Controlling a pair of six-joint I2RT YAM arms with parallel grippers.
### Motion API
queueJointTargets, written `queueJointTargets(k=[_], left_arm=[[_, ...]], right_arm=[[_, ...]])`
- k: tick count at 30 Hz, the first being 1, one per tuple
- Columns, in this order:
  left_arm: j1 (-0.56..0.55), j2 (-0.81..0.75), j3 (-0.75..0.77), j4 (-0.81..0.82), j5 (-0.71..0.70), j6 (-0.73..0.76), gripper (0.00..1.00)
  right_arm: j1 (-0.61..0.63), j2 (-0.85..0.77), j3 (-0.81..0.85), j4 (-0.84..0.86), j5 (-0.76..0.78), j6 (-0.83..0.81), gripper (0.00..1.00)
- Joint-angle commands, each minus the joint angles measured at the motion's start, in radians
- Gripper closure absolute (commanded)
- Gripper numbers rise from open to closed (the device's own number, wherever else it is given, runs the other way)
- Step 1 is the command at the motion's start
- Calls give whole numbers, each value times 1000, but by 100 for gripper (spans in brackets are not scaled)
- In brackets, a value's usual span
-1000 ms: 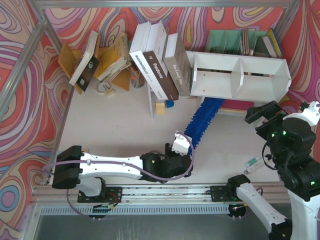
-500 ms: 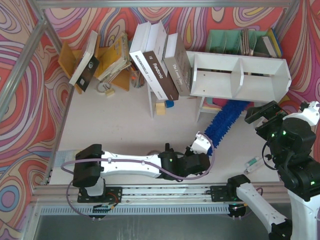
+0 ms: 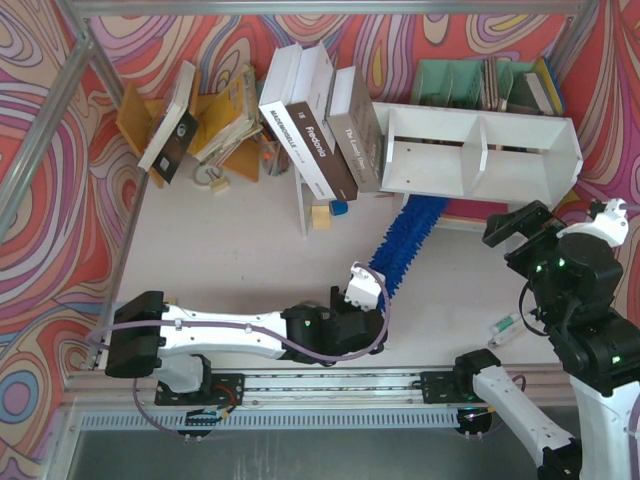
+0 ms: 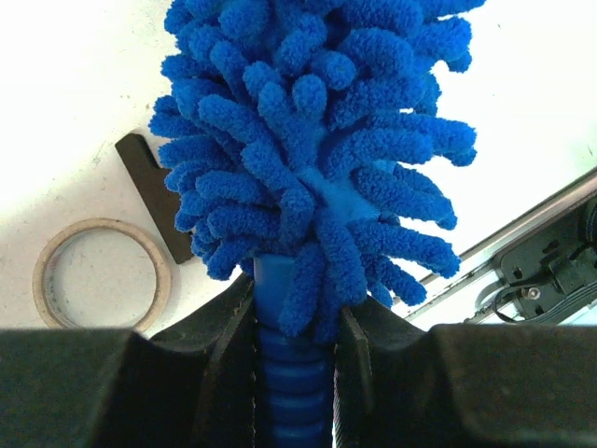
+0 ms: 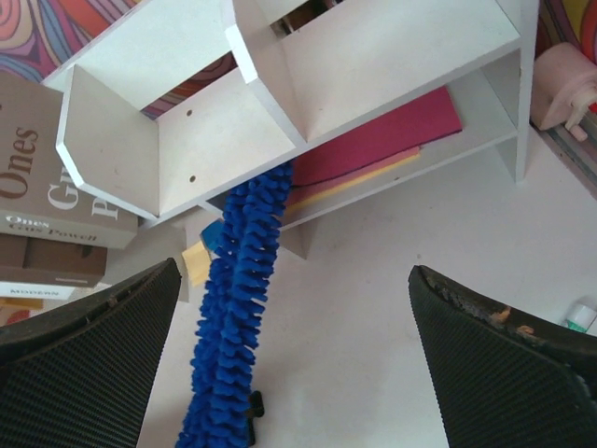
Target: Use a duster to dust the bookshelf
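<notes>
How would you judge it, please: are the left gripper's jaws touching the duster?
Touching. The left wrist view shows the left gripper shut on the duster, both jaws pressed against its ribbed blue handle with no gap.

Fluff and painted board
Shaggy blue chenille duster (image 4: 317, 187), ribbed glossy plastic handle (image 4: 294, 392); smooth matt white bookshelf (image 5: 373, 65).

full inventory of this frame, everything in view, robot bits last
bookshelf: 1, white, far right, two compartments
duster: 1, blue, tip under the bookshelf's left compartment
books: several, white/brown, leaning left of the bookshelf
file organizer: 1, teal, behind the bookshelf
book rack: 1, yellow-orange, far left
sheets: red and yellow, bookshelf's lower ledge
blocks: 2, yellow and blue, below the books
ring: 1, tan, on table
tube: 1, white-green, by right arm
left gripper: shut on duster handle
right gripper: open, empty
</notes>
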Motion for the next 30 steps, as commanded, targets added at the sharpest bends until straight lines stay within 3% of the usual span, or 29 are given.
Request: queueJointTargets(k=[1, 13, 17, 24, 30], left_arm=[[-2, -27, -9, 26, -92, -53, 100], [26, 127, 185, 52, -11, 20, 100], [25, 99, 146, 49, -25, 4, 100], [27, 27, 42, 50, -45, -62, 100], [28, 81, 120, 9, -31, -41, 100]], right_arm=[[5, -26, -48, 148, -95, -141, 1], [5, -66, -208, 311, -314, -441, 1], [7, -113, -266, 346, -327, -545, 1], [14, -228, -405, 406, -377, -534, 1], [14, -293, -519, 475, -413, -503, 1]])
